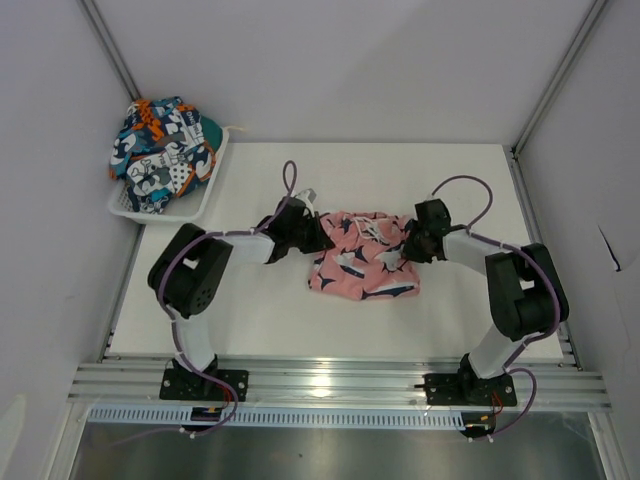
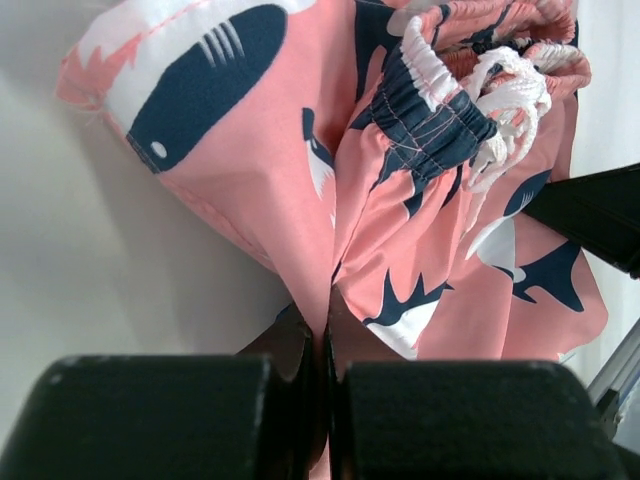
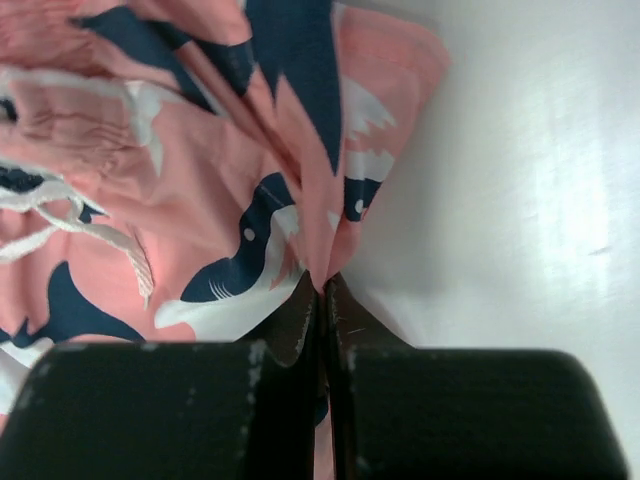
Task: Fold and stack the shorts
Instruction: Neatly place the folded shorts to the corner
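Left fingers: clamped on pink shorts
Right fingers: clamped likewise
Progress: nothing looked folded; patchwork shorts lay beyond left fingers, in basket

White surface, basket, metal rail
The white slotted basket sits at the surface's far-left corner; the ribbed aluminium rail runs along its near edge; pale walls surround.

Bright, even light falls from overhead, soft all round. Below the pink shorts the metal rail glares white. Close up, soft shadow lies left of them, and the left gripper blurs black.
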Motion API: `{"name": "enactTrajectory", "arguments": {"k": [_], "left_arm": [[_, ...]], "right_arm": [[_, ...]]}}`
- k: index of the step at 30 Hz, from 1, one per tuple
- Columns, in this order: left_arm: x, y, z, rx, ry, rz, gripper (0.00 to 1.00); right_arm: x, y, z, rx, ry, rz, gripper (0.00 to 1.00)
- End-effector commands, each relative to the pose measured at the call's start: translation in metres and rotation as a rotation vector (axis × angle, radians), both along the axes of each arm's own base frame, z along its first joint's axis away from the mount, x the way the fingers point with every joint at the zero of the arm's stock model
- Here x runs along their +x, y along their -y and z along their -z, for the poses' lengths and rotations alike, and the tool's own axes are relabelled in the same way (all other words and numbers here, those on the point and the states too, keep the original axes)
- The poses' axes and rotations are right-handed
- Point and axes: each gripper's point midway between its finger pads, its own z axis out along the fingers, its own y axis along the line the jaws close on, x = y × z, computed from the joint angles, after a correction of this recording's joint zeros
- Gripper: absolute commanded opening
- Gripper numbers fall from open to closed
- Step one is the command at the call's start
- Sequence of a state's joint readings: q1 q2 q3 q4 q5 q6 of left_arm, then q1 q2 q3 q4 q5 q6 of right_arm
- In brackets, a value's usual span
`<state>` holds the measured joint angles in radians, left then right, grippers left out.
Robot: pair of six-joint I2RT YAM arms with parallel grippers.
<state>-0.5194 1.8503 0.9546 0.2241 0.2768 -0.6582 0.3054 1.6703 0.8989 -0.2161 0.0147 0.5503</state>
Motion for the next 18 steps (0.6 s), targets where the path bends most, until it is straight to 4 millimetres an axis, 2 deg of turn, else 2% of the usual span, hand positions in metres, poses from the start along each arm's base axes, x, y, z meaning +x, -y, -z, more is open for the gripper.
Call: {"name": "enactTrajectory", "arguments": {"k": [1,2,3,5,6,7,8,9,10,11,12,13,15,16,18], "left_arm": [[0.023,0.034,-0.023,-0.058,0.075,-0.003,0.00],[0.022,0.039,-0.014,-0.057,0.051,-0.008,0.00],[0.026,0.051,-0.022,-0.079,0.068,-0.003,0.00],[0.028,0.063,-0.013,-0.103,0.037,-0.030,0.00],[0.025,0.072,-0.012,-0.117,0.032,-0.022,0.02],[0.033,0.082,-0.023,-0.143,0.043,-0.033,0.21],[0.034,0.086,-0.022,-0.138,0.038,-0.036,0.37],[0.034,0.090,-0.023,-0.133,0.029,-0.035,0.49],[0.036,0.091,-0.028,-0.132,0.039,-0.045,0.68],[0.036,0.090,-0.032,-0.132,0.046,-0.050,0.80],[0.036,0.089,-0.046,-0.144,0.070,-0.049,0.88],[0.037,0.086,-0.051,-0.135,0.085,-0.051,0.99],[0.037,0.074,-0.060,-0.101,0.099,-0.075,0.99],[0.036,0.071,-0.078,-0.108,0.131,-0.072,0.99],[0.029,0.061,-0.086,-0.078,0.129,-0.074,0.99]], "right_arm": [[0.017,0.030,-0.006,0.016,-0.005,0.063,0.00],[0.020,0.036,-0.009,0.018,0.003,0.083,0.00],[0.025,0.044,-0.013,0.005,0.008,0.107,0.00],[0.034,0.065,-0.015,-0.001,0.000,0.162,0.00],[0.039,0.069,-0.015,0.006,-0.020,0.172,0.00],[0.041,0.073,-0.016,0.011,-0.027,0.168,0.08],[0.044,0.081,-0.018,0.012,-0.026,0.186,0.15],[0.045,0.085,-0.020,0.003,-0.027,0.192,0.19],[0.048,0.090,-0.032,-0.006,0.004,0.191,0.33],[0.048,0.097,-0.040,-0.016,0.017,0.210,0.41],[0.045,0.102,-0.046,-0.021,0.020,0.220,0.50],[0.046,0.106,-0.066,-0.028,0.070,0.236,0.67],[0.040,0.113,-0.085,-0.035,0.102,0.263,0.79],[0.037,0.114,-0.105,-0.034,0.151,0.275,0.85],[0.026,0.113,-0.118,-0.017,0.165,0.289,0.88]]}}
